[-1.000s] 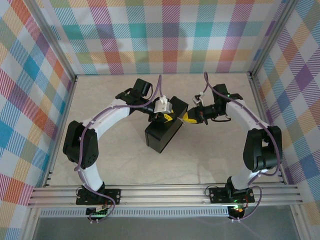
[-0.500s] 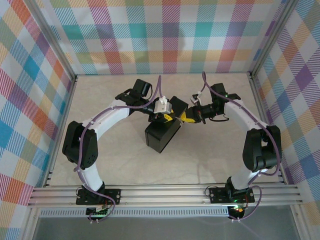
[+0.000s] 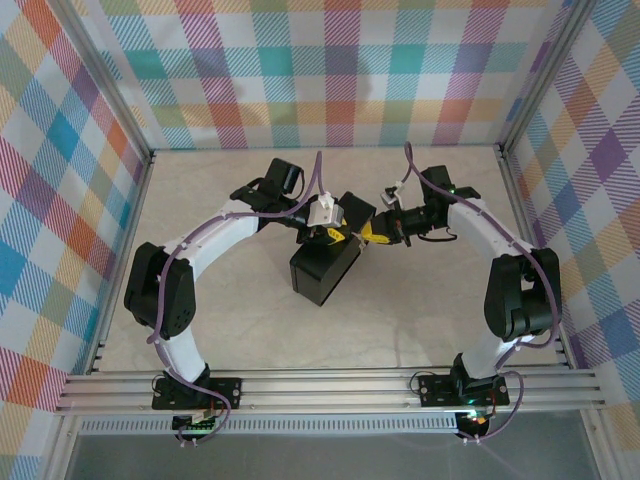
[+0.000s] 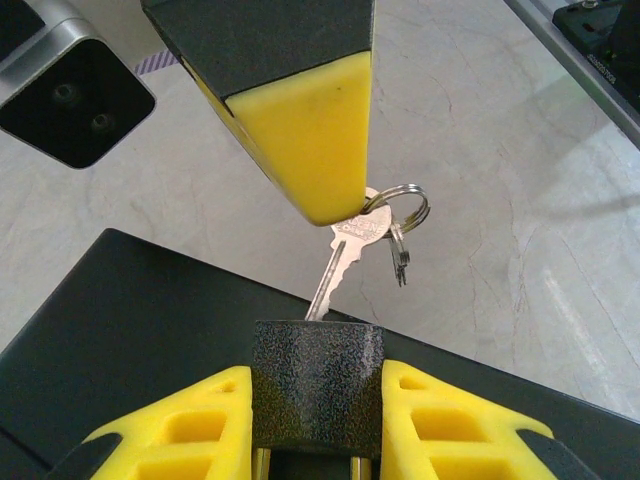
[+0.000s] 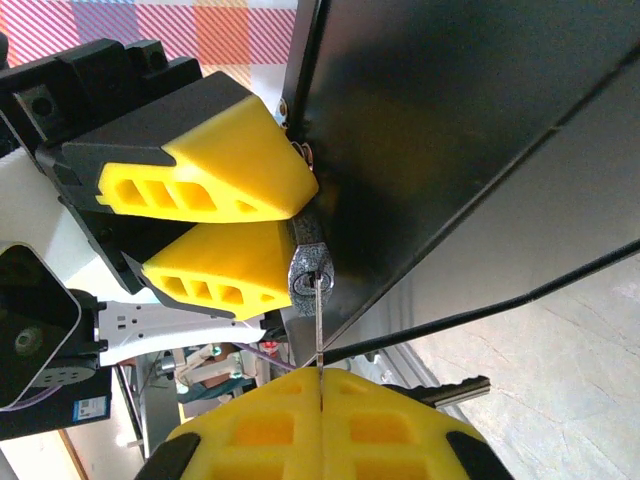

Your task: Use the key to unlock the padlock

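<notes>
Padlock [image 5: 308, 270] up off table at mid-scene, over far right corner of dark box [image 3: 320, 275], clamped by body in left gripper [image 4: 318, 400]. Key [image 4: 340, 262] pinched flat by right gripper [image 5: 320, 385], yellow tips pressed together on bow. Blade tip lined up at keyhole, seemingly just entering; depth unclear. Key ring [image 4: 405, 205] dangling right of bow. Grasp and alignment done. Left to do, by look of it: full insertion, turn, shackle release.
</notes>
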Robot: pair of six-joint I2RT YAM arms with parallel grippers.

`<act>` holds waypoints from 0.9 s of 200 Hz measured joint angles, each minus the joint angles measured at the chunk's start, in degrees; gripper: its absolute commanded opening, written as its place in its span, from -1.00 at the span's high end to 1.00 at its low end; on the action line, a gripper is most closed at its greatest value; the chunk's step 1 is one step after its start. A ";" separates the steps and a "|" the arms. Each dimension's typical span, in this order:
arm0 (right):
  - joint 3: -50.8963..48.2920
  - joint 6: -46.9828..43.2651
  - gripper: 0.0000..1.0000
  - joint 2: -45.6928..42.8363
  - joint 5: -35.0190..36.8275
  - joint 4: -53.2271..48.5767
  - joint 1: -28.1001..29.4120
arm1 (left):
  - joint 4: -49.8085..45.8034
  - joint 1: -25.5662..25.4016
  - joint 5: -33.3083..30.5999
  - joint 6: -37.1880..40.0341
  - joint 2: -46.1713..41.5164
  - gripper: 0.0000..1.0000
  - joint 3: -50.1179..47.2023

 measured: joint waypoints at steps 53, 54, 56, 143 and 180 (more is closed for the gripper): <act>0.00 0.42 1.00 0.00 -0.57 1.16 0.00 | 0.00 0.00 -0.04 -0.20 0.00 0.61 0.00; 0.00 0.42 1.00 0.00 -0.57 1.16 0.00 | 0.02 0.00 -0.04 -0.20 0.00 0.61 0.00; 0.00 0.42 1.00 0.00 -0.57 1.18 0.00 | 0.02 0.00 -0.04 -0.20 0.00 0.61 0.00; 0.48 1.14 1.00 0.20 -0.52 1.53 0.57 | 0.07 0.00 -0.02 -1.05 -0.09 0.62 0.00; 0.63 2.19 1.00 0.57 -0.50 2.12 1.31 | 0.22 0.33 -0.04 -1.51 -0.09 0.62 -0.02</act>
